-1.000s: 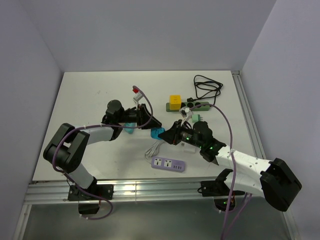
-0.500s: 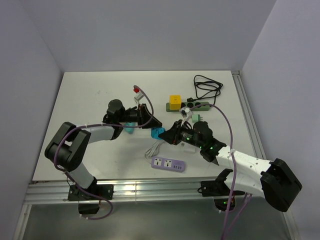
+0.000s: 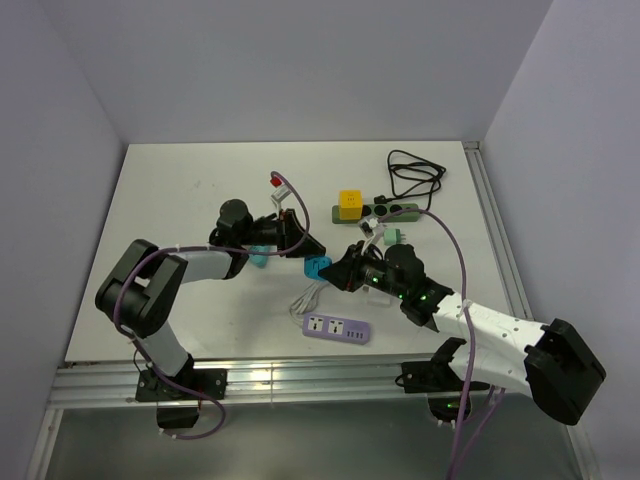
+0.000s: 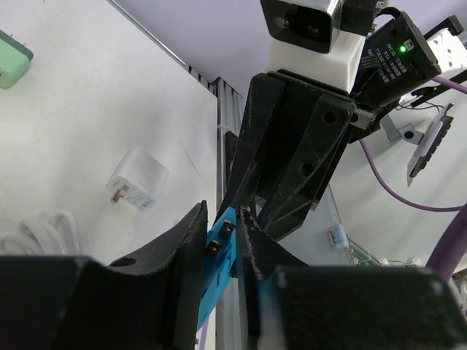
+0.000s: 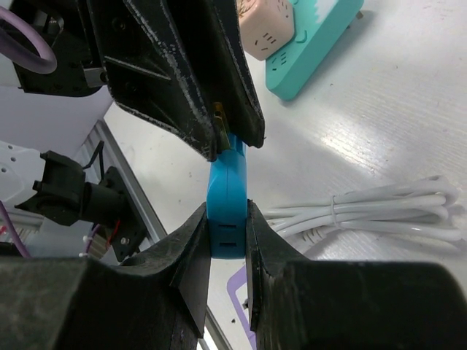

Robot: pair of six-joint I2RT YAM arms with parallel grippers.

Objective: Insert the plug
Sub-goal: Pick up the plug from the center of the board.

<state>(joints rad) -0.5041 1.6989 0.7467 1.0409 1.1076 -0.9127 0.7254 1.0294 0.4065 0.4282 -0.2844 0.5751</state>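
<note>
A blue plug hangs above the table between both grippers. My right gripper is shut on its body; the right wrist view shows the plug pinched between the jaws. My left gripper is closed round its pronged end; in the left wrist view the brass prongs and blue body sit between the fingers. A purple power strip lies on the table below and in front of the plug, and its edge shows in the right wrist view.
A teal power strip lies under the left wrist. A coiled white cable lies under the plug. A green strip with a yellow cube, a black cord and a green plug lie at the back right.
My left gripper has moved a little right, closer onto the plug's pronged end. The right gripper and the plug have barely moved.
</note>
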